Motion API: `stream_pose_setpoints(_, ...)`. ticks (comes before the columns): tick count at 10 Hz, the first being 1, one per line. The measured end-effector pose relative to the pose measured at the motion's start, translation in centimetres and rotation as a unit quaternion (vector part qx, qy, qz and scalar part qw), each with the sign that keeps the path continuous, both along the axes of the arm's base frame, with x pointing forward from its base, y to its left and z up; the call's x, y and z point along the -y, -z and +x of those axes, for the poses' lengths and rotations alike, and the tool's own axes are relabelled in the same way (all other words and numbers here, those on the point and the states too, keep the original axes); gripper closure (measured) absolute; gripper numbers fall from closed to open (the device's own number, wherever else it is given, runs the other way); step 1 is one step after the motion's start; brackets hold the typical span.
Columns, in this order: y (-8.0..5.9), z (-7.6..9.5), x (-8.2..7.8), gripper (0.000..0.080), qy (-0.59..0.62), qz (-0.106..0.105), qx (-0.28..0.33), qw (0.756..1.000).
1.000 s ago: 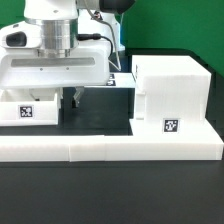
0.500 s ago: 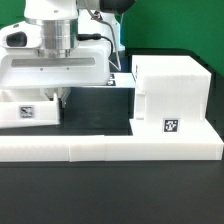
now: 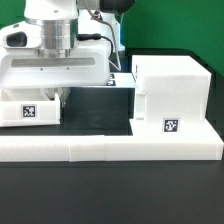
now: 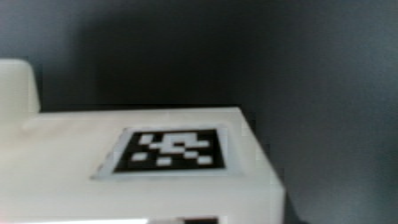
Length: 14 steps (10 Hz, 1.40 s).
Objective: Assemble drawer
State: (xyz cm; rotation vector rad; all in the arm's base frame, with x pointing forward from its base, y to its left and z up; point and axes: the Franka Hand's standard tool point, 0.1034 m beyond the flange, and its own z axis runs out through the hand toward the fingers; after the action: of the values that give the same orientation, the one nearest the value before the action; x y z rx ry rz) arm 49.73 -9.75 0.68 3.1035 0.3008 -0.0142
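The white cube-like housing [image 3: 172, 95] stands at the exterior view's right, a tag on its front. One small white tray [image 3: 28, 110] with a tag sits at the exterior view's left, behind the low wall. My gripper [image 3: 58, 97] is down at the tray's right end, its fingers mostly hidden by the hand and tray. The wrist view's lower left is filled by the tray's tagged face [image 4: 173, 150], very close and blurred, and no finger shows clearly there. The second tray is not in view.
The long low white L-shaped wall [image 3: 110, 148] runs along the front and under the housing's side. The arm's white body [image 3: 55, 60] fills the upper left. A dark tabletop [image 3: 100, 105] lies between the tray and the housing.
My gripper has closed at the tray's right end. The tray sits level.
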Motion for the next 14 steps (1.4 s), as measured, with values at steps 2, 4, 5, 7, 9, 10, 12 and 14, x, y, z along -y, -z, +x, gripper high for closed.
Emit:
stream_pose_setpoints(2,-1.0,0.9,-1.5,0.0758,-0.017,0.002,0.004,1.000)
stream_pose_setpoints(4,-1.8,1.8,-2.5,0.0758,-0.026,0.006,0.003,1.000)
stream_pose_setpoints(5,-1.7,1.8,-2.7,0.0758,-0.029,0.006,0.002,1.000)
stream_pose_setpoints(7,-1.6,1.6,-2.6,0.0758,-0.045,0.006,0.000,0.999)
stream_pose_setpoints(9,-1.6,1.6,-2.5,0.0758,-0.124,0.004,-0.002,0.992)
stream_pose_setpoints(10,-1.6,1.9,-2.9,0.0758,-0.184,0.003,-0.003,0.983)
stream_pose_setpoints(12,-1.7,2.4,-4.0,0.0758,-0.276,-0.001,-0.007,0.961)
stream_pose_setpoints(14,-1.7,2.4,-4.0,0.0758,-0.339,-0.005,-0.013,0.941)
